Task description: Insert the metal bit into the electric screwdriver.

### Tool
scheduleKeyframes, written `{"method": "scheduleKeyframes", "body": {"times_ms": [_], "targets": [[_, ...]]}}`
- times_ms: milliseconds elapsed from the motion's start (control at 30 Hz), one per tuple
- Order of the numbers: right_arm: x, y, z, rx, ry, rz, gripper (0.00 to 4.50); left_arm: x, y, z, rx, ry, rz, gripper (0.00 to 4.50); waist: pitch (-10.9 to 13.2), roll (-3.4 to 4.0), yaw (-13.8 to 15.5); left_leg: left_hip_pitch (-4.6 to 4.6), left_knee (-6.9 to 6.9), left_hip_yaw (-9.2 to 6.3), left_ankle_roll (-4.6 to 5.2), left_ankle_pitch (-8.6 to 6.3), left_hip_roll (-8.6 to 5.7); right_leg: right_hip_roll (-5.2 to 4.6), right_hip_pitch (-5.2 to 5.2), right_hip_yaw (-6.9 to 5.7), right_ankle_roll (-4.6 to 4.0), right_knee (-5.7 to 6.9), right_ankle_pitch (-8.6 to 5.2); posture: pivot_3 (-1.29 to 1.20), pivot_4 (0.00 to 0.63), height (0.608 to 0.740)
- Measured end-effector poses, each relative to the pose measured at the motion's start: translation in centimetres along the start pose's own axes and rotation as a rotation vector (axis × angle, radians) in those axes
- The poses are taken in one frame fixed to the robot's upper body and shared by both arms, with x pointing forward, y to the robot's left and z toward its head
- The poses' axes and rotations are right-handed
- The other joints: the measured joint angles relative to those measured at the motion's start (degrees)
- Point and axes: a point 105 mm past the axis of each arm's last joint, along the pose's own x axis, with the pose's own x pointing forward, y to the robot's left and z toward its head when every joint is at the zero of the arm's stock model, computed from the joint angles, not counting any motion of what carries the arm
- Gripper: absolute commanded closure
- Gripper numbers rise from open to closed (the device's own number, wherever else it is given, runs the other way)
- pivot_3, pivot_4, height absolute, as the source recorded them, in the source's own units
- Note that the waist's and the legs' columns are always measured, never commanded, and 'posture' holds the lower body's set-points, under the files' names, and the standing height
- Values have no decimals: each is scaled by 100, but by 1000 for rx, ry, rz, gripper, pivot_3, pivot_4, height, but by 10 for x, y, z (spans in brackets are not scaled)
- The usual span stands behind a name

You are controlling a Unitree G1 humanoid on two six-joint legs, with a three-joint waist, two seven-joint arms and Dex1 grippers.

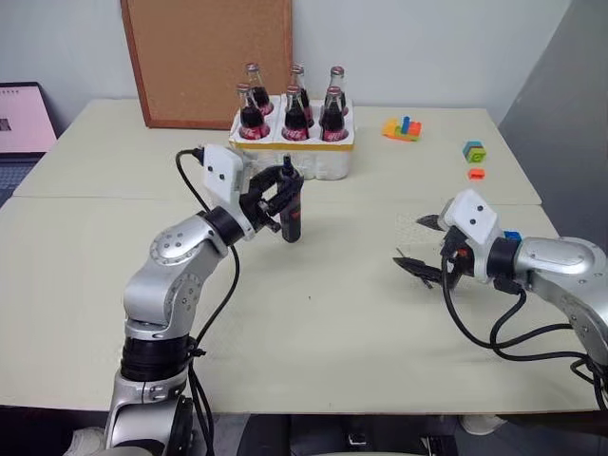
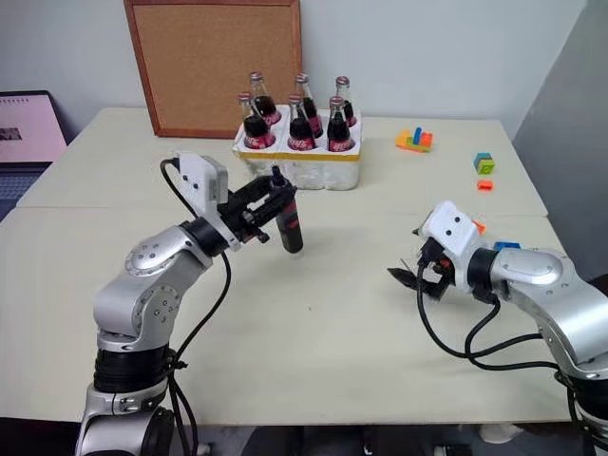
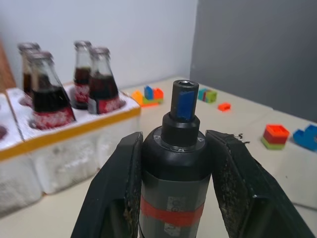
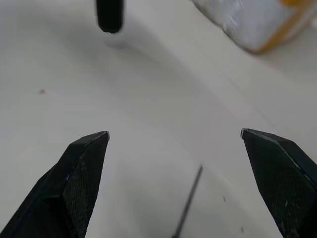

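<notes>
Holding the electric screwdriver (image 3: 174,163) just before the bottle crate (image 1: 313,157), the left pincer (image 1: 275,201) pinches its body. Right pincer (image 4: 173,183), spread wide, hovers well right of the crate over the metal bit (image 4: 188,203) lying on the worktop (image 1: 313,323). Pickup and insertion remain.

You can count six cola bottles (image 1: 288,109) standing in one white foam tray (image 1: 328,161) at about 12 o'clock on the desk (image 1: 313,332). Behind them leans one brown cork board (image 1: 204,57). Out at 2 o'clock you have five little groups of toy bricks: one orange pile (image 1: 403,128), one green and blue block (image 1: 474,151), one small orange piece (image 1: 476,174), one red and green stack and one blue brick (image 1: 512,236). There is one electric screwdriver (image 1: 292,211), one metal bit (image 4: 188,203), and two pincers: the left pincer (image 1: 281,198) and the right pincer (image 1: 425,249). One laptop screen (image 1: 24,119) sits at 10 o'clock.
</notes>
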Motion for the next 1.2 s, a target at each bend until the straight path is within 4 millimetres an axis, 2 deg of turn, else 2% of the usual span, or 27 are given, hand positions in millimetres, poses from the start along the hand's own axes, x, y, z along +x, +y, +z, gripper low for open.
{"method": "scheduleKeyframes", "body": {"times_ms": [100, 167, 300, 467, 567, 667, 800, 833, 1200], "targets": [[5, -18, -14, 92, 92, -86, 0, 5, -8, -10, 16, 5, -12, 2865, 0, 1, 9, 0, 0, -5, 0, 0, -2, 1, -2, -6, -10, 3, 7, 0, 150, 740], [3, -22, -25, 66, 181, -111, 0, 8, -11, -12, 27, -9, -15, 2865, -1, 2, 22, -1, 0, -6, 1, 0, -2, 2, -1, -8, -10, 1, 6, 0, 150, 740], [6, -19, -36, 95, 267, -87, 0, 10, -12, -13, 42, -31, -9, 2865, -1, 2, 18, -3, 0, -2, 1, 0, -2, 3, -2, -3, -10, -6, 6, 0, 150, 740], [31, -1, -50, 172, 353, -23, 0, 11, -16, -16, 59, -57, -10, 2865, -2, 4, 5, -4, -1, -2, 1, 0, -1, 3, 0, -3, -9, -2, 6, 0, 150, 740], [39, -5, -58, 214, 405, -47, 0, 12, -17, -17, 61, -68, -12, 2865, -2, 4, 9, -2, 1, -2, 1, 0, -4, 3, -1, -3, -7, -1, 8, 0, 150, 740], [44, -14, -56, 221, 427, -72, 524, 12, -16, -18, 62, -78, -9, 2865, -3, 5, 10, -1, 2, 0, 1, 0, -6, 2, 2, -1, -5, -2, 9, 0, 150, 740], [49, -18, -54, 246, 456, -73, 1497, 13, -16, -19, 71, -85, -9, 2865, -4, 6, 9, 0, 2, -2, 2, 0, -6, 2, 2, -2, -3, -2, 10, 0, 150, 740], [49, -17, -53, 254, 462, -67, 1830, 12, -17, -19, 74, -88, -9, 2865, -4, 6, 9, -1, 2, -3, 2, 0, -5, 2, 2, -3, -3, -2, 10, 0, 150, 740], [56, -7, -47, 319, 485, -54, 4200, 10, -16, -21, 86, -94, -2, 2865, -10, 7, 3, -1, 1, -3, 2, 0, -2, 3, 3, -4, -3, -1, 11, 0, 150, 740]]}}
